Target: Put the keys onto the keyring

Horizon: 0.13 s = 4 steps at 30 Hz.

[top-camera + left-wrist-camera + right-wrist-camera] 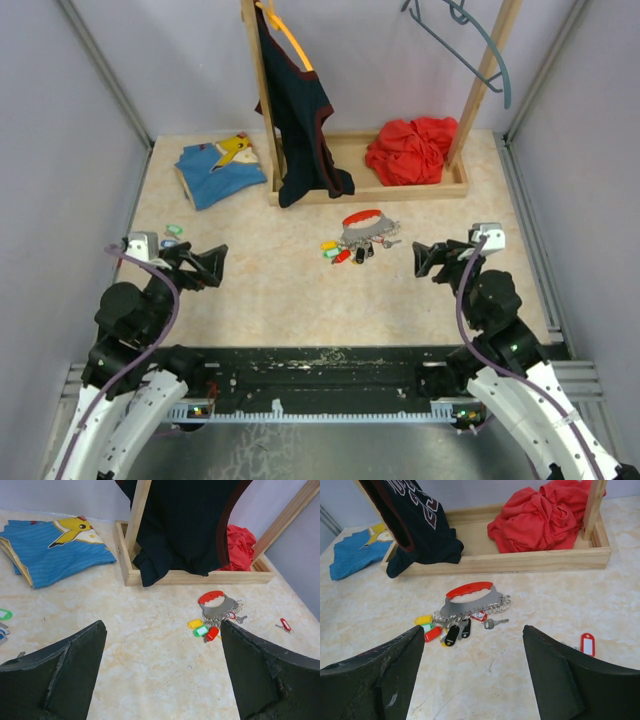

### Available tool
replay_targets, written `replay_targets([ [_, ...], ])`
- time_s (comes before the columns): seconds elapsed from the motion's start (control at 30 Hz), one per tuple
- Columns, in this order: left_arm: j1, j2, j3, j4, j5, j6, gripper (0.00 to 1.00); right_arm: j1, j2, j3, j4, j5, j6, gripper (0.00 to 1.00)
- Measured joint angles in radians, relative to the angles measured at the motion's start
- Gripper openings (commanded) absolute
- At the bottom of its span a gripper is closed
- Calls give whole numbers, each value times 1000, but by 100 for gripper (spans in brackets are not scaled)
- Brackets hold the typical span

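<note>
Keyring (472, 600): grey metal plate w/ red grip, lying flat. Tagged keys (442, 629) (yellow, green, red, black) bunched at its 7 o'clock, touching the rings. Red-tag key (587, 644) loose at 4 o'clock, apart. Green-tag key (5, 614) well apart, approx. 9 o'clock.

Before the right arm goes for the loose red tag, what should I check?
1. Right gripper open, empty: ok.
2. Left gripper open, empty: ok.
3. Red tag lies free on the table, apart from the keyring: ok.
4. Table between right gripper and red tag bare: ok.
5. Free ring on the keyring: cannot tell.
6. All tags on the keyring: not ok; a green tag also lies loose near the left gripper.
</note>
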Motion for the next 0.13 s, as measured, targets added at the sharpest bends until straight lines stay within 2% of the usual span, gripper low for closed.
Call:
replay_targets([
  [0.13, 4, 0, 0, 1, 11, 12, 100, 0, 3, 0, 0, -4, 0, 81],
])
